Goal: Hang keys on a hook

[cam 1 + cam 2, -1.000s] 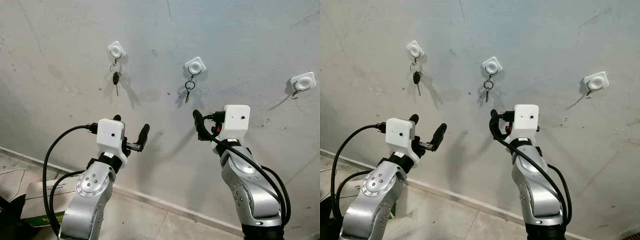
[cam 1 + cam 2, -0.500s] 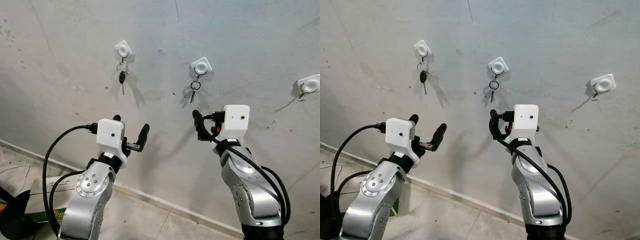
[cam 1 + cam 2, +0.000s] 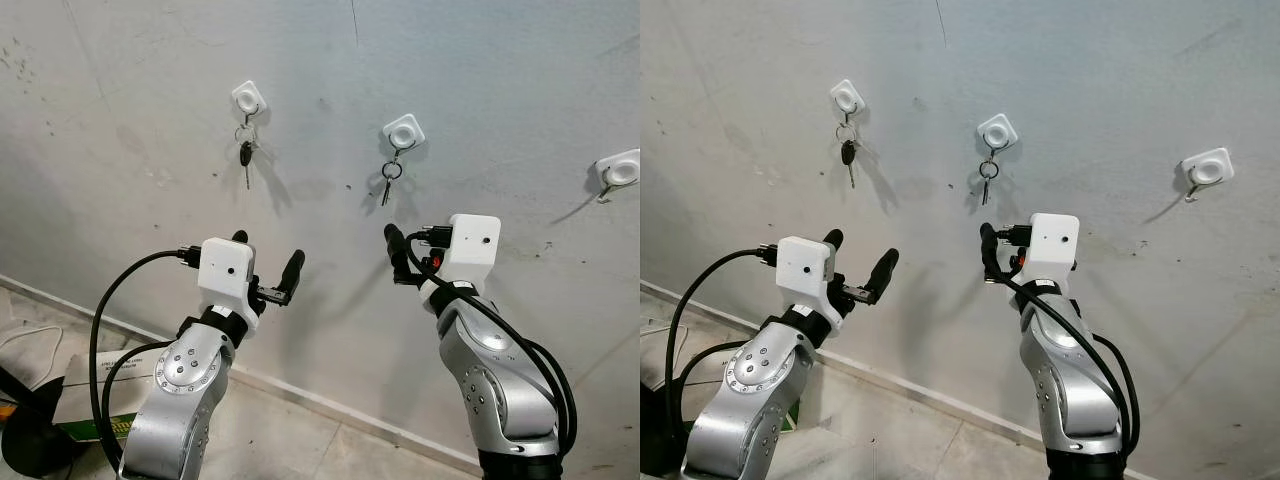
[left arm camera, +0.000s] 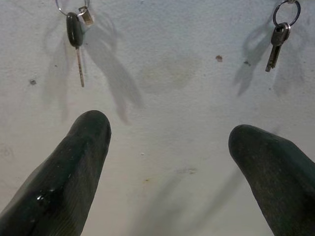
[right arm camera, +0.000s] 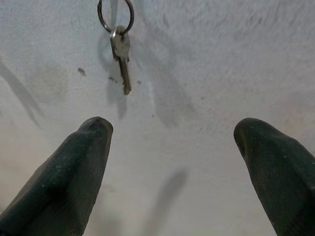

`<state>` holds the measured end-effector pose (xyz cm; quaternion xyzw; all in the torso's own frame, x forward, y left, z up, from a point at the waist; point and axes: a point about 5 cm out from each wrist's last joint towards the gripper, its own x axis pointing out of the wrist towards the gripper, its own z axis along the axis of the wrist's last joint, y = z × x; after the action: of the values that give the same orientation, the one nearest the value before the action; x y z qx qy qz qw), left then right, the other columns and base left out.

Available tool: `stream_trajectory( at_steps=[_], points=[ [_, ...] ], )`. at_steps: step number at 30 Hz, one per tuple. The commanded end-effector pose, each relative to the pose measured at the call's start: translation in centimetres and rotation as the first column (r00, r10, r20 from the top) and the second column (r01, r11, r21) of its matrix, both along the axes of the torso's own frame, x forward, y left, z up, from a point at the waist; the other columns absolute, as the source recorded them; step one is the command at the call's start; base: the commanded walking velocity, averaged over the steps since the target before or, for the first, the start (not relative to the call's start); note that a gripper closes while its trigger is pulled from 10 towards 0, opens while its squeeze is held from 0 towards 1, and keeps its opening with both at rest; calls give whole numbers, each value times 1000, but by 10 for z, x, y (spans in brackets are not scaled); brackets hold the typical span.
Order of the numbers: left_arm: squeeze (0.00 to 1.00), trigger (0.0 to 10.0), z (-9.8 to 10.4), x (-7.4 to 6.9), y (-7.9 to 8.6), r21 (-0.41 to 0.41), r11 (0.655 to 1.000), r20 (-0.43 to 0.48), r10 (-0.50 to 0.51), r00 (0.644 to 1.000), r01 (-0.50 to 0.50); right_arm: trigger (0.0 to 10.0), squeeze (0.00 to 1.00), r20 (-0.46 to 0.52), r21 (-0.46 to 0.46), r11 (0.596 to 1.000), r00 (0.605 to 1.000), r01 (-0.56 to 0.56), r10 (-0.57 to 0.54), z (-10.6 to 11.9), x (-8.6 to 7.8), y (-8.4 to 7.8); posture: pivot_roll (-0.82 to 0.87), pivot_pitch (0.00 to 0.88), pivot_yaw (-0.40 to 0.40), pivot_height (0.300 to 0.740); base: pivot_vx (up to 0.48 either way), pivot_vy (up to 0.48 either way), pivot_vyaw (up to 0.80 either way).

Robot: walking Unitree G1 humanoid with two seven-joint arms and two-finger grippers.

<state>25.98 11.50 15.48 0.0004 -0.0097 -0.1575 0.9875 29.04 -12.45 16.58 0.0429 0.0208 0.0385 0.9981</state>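
I stood facing a pale grey wall point(image 3: 480, 90) on which three white square hooks were fixed in a row: the left hook point(image 3: 248, 98), the middle hook point(image 3: 404, 131) and the right hook point(image 3: 621, 170). Two sets of keys hung there, one to a hook. The black-headed key point(image 3: 245, 158) dangled from a ring on the left hook, its long axis vertical, its slim blade pointing straight down at the floor point(image 3: 270, 430); a small metal tag shared its ring, seen in my left wrist view. The silver key point(image 3: 386, 186) hung from a ring on the middle hook, also upright on its long axis with the tip down, tilted very slightly off vertical. The right hook carried nothing that I could make out beyond its own small metal prong. My left gripper point(image 3: 266, 280) was raised before the wall, below and a little to the right of the black-headed key, its two black fingers spread wide and holding nothing. My right gripper point(image 5: 172, 147) was held up just below the silver key, its fingers likewise wide apart and empty, well short of touching the key. Low at my left, on the floor by the skirting, lay a cardboard box point(image 3: 85, 395) with a cable beside it.
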Motion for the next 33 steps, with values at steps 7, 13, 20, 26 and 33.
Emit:
stream_trajectory(
  at_steps=[7, 13, 20, 26, 33],
  points=[
    [0, 10000, 5, 2, 3, -14, 1000, 17, 20, 1000, -20, 10000, 0, 41, -32, 999, 999, -14, 15, 5, 0, 6, 38, 0, 0, 740, 0, 0, 0],
    [0, 10000, 5, 0, 0, -31, 999, -5, -17, 1000, 17, 10000, 0, 7, -107, 994, 1000, -9, 9, 0, 0, 3, 38, 0, 0, 740, 0, 0, 0],
    [0, 10000, 5, 1, 0, -28, 1000, -2, -11, 1000, 11, 10000, 0, 20, -95, 995, 1000, -4, 6, 2, 0, 2, 37, 0, -2, 740, 0, 0, 0],
    [0, 10000, 5, 1, 1, -27, 1000, -5, -6, 1000, 6, 10000, 0, 15, -70, 997, 1000, -12, 13, 2, -1, 3, 37, 0, 0, 740, 0, 0, 0],
    [0, 10000, 5, 2, 1, -25, 1000, -7, -3, 1000, 3, 10000, 0, 8, -62, 998, 1000, -17, 18, 2, -1, 3, 38, 0, 0, 740, 0, 0, 0]
  ],
)
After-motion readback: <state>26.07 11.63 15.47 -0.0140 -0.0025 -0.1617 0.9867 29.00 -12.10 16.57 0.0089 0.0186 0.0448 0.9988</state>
